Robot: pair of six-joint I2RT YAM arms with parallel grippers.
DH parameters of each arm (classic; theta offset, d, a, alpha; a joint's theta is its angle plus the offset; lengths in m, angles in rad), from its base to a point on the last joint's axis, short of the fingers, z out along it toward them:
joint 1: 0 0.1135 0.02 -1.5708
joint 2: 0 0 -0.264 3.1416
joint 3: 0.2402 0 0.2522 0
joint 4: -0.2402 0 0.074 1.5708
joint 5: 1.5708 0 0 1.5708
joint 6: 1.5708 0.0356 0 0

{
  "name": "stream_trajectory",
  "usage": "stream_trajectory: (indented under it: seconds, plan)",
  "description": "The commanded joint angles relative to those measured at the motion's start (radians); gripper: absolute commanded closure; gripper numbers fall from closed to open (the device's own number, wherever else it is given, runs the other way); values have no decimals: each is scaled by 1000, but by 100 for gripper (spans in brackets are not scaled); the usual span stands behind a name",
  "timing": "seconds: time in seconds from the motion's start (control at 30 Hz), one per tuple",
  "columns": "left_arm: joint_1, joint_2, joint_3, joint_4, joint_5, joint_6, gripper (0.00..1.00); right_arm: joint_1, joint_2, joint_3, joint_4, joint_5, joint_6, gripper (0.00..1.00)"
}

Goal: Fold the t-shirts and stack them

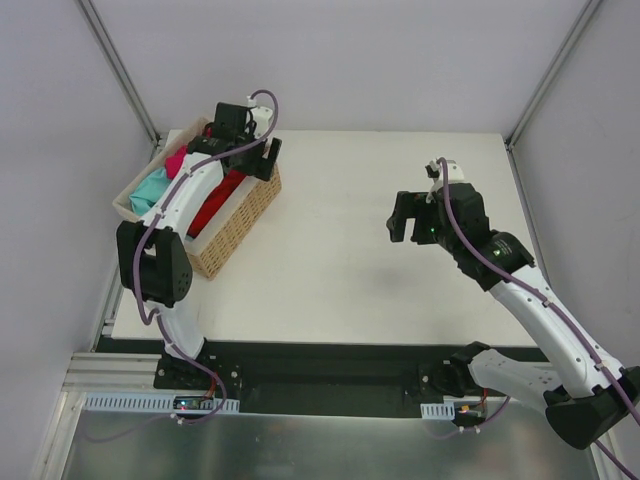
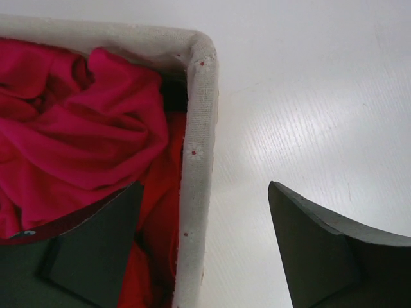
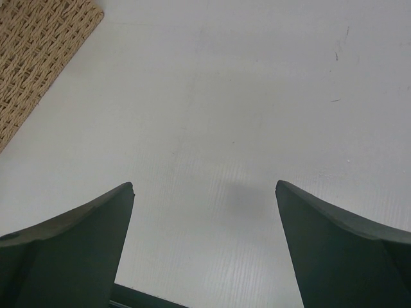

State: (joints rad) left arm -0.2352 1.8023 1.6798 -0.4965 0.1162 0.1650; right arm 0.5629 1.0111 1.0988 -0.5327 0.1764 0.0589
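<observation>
t-shirts: heaped in the basket at the table's far-left corner.
left gripper: spread wide, empty, astride the basket rim; one finger over magenta cloth, the other outside.
right gripper: spread wide, empty, over mid-table, well apart from the t-shirts.

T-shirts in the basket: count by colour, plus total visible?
Teal t-shirt: 1
Magenta-pink t-shirt: 1
Red t-shirt: 1
Total visible: 3, all bunched in the basket. The left arm hides part of it, so more may lie unseen.
</observation>
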Motion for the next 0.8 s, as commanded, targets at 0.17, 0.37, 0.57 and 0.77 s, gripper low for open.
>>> stream_trajectory:
  seconds: [0.17,0.37,0.57,0.77]
  plan:
    - [11,65,-101,44,11,-30,29,5,3,-16,14,20,-2,3]
    - [95,92,-106,70,-45,-104,100,5,12,-17,20,21,-1,3]
    - [161,195,32,58,-139,-123,100,5,50,-13,30,9,1,4]
    - [204,406,343,-25,-231,-163,100,5,98,-8,37,17,-4,3]
